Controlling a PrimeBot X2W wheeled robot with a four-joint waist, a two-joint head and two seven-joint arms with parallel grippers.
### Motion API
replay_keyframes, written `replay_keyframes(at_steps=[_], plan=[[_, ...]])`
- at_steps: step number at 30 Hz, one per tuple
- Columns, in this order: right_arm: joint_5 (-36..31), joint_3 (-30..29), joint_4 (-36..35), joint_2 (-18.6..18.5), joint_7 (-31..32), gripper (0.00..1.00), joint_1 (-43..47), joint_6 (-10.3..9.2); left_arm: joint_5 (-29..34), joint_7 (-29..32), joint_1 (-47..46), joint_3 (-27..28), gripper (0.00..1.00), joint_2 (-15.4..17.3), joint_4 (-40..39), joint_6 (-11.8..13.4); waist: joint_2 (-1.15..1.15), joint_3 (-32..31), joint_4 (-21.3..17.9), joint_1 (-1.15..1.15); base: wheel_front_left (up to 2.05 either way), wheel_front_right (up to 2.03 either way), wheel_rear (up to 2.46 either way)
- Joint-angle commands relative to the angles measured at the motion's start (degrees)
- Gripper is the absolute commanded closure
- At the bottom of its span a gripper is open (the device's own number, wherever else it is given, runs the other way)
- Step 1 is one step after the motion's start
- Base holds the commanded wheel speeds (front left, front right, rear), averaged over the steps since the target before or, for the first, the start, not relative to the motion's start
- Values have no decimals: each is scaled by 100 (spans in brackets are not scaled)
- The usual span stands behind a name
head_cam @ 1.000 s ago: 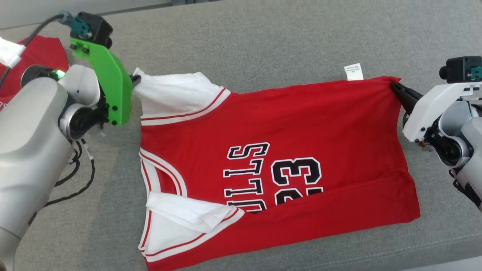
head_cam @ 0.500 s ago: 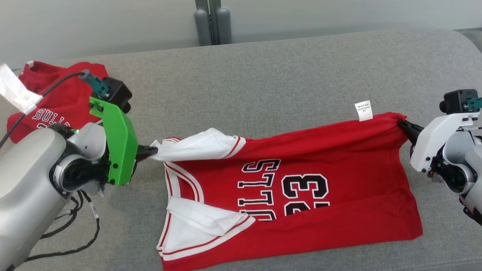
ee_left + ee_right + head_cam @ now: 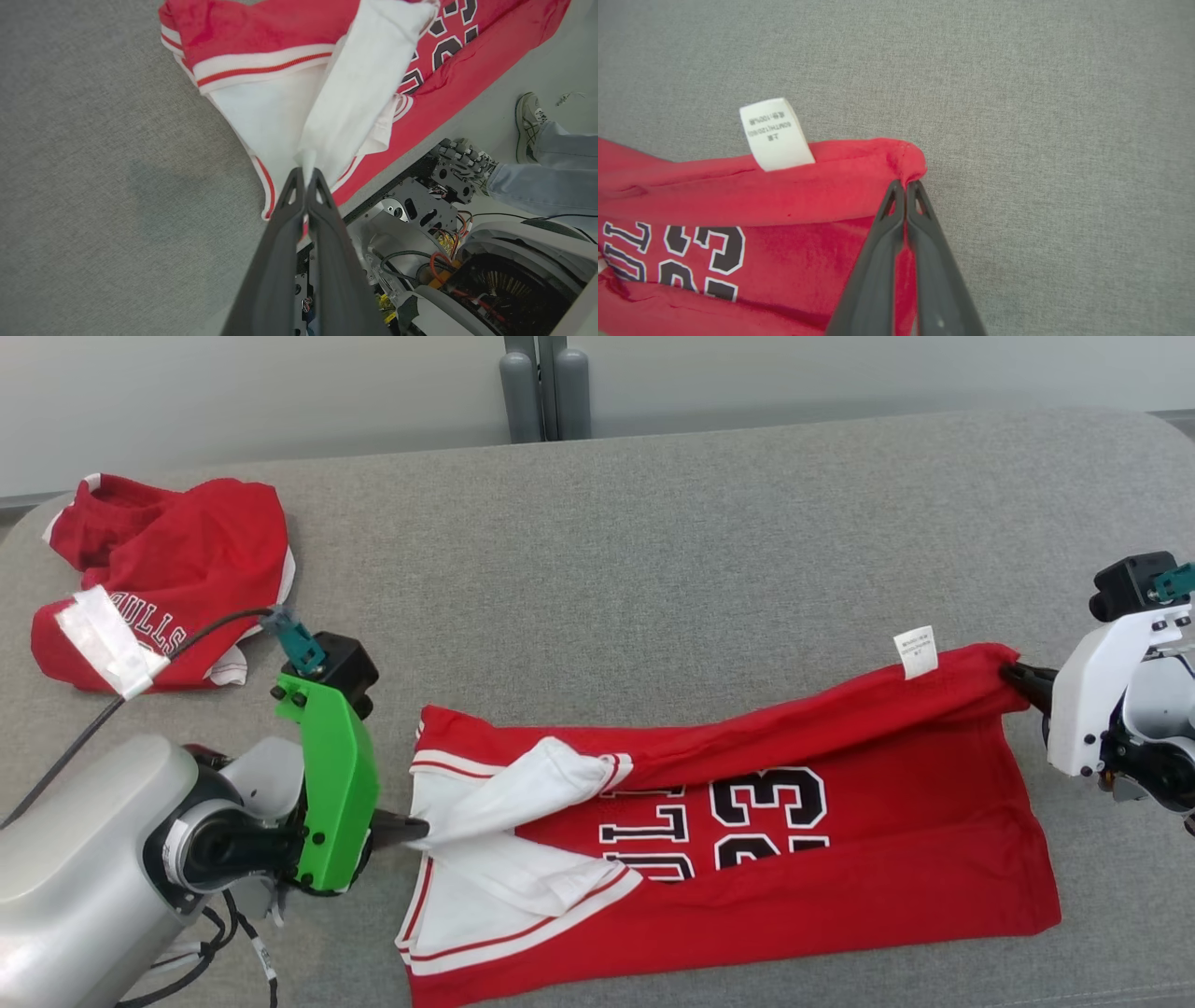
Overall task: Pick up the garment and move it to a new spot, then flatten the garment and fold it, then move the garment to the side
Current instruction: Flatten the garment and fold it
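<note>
Left claw (image 3: pixel 418 828), clamping white sleeve (image 3: pixel 523 784), pulling away from crumpled spare red jersey (image 3: pixel 187 551); right claw (image 3: pixel 1011 675) pinching hem (image 3: pixel 901 158) of red Bulls jersey (image 3: pixel 915 859). Folding; next, lowering held edge flat.

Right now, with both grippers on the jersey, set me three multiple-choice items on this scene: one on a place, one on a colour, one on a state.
1. Where on the grey surface does the crumpled garment lie?
A) far left, at the back
B) far right
C) near edge, middle

2. What colour is the camera mount behind the left gripper?
A) white
B) blue
C) green

3. How does the right gripper stand to the jersey?
A) open above it
B) shut on its corner
C) shut, apart from it

Answers: 1 A, it sits at the head view's upper left. 2 C, the mount is bright green. 3 B, the closed fingers pinch the red corner near the white label.
</note>
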Motion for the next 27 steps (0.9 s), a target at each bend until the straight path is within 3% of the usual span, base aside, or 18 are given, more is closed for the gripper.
replay_keyframes(at_steps=[1, 11, 27], plan=[[70, 94, -62, -44, 64, 100, -59, 1, -77, 48, 99, -15, 100, 33, -43, 48, 0, 26, -3, 0, 0, 0, 0], [296, 741, -338, -308, 279, 100, -269, 1, -251, 316, 366, -178, 100, 63, -233, 247, 0, 16, -28, 0, 0, 0, 0], [992, 1544, -901, -824, 558, 100, -211, 1, -236, 210, 657, -316, 100, -17, 105, 185, 0, -173, -149, 0, 0, 0, 0]])
